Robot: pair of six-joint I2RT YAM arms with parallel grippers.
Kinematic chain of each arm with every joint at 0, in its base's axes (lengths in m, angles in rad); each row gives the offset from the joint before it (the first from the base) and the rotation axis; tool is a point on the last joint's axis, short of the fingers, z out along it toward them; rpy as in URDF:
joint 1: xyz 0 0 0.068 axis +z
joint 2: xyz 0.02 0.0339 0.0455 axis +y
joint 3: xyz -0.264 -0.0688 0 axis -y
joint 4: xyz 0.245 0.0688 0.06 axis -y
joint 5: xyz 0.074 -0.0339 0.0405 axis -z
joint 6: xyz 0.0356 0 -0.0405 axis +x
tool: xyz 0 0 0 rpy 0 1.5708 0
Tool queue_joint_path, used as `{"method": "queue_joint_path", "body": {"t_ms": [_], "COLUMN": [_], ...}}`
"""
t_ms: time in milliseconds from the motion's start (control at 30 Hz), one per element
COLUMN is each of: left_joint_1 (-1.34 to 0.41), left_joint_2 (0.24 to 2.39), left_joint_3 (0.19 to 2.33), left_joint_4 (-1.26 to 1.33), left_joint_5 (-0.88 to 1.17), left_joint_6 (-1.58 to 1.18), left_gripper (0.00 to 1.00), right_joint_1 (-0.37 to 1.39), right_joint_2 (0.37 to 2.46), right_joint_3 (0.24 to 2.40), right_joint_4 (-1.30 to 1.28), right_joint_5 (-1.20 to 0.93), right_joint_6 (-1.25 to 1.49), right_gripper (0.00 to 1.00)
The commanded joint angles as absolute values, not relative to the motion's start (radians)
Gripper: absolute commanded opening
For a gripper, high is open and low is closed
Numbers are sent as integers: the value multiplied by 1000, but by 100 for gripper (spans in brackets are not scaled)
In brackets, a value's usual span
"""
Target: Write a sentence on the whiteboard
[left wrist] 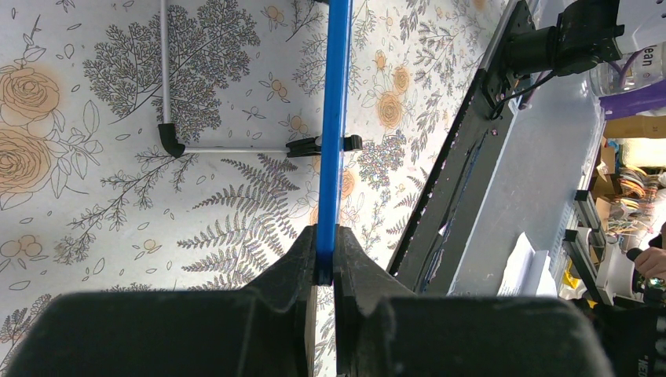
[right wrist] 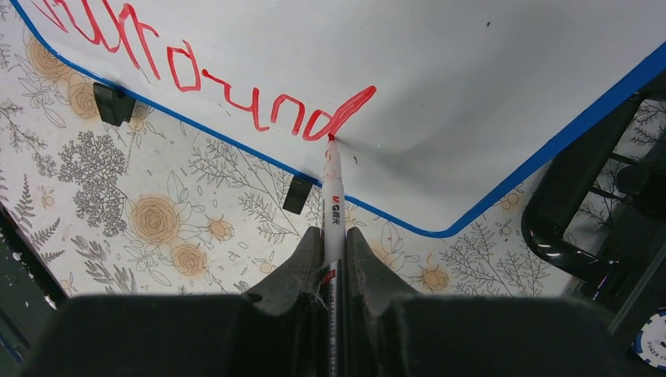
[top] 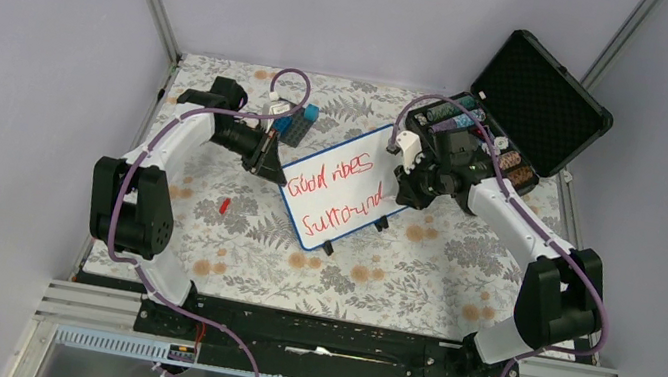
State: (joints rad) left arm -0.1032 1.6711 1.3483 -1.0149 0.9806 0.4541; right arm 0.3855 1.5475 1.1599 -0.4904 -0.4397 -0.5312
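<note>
floral table | arms bent inward | left fingers clamp whiteboard edge | right fingers clamp marker, tip on sentence

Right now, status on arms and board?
Left gripper shut on whiteboard edge. Right gripper shut on marker, tip at end of sentence. No obstruction seen.

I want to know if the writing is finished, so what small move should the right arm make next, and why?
Probably lift the marker straight off the whiteboard. Its tip touches the end of the last red stroke, and the sentence appears to end there at "Surround". The right gripper has its jaws shut on the marker, and the left gripper clamps the board's blue rim.
</note>
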Motion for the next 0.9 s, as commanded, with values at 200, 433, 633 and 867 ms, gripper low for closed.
{"method": "queue_joint_path", "body": {"t_ms": [200,433,633,867], "left_joint_1": [-132,-132,-133,-134], "left_joint_2": [1701,1698,1688,1685], "left_joint_3": [1356,1354,1354,1353], "left_joint_4": [-1004,-1004,-1003,-1004], "left_joint_5": [940,941,940,939], "left_joint_6": [485,483,482,480], "left_gripper": [0,0,0,0], "right_joint_1": [381,379,379,379], "right_joint_2": [1512,1482,1456,1469], "right_joint_3": [1158,1163,1174,1168], "right_joint_4": [-494,-522,-553,-528], "right_joint_5": [-441,-417,-449,-392], "right_joint_6": [-563,-583,-583,-580], "right_gripper": [0,0,0,0]}}
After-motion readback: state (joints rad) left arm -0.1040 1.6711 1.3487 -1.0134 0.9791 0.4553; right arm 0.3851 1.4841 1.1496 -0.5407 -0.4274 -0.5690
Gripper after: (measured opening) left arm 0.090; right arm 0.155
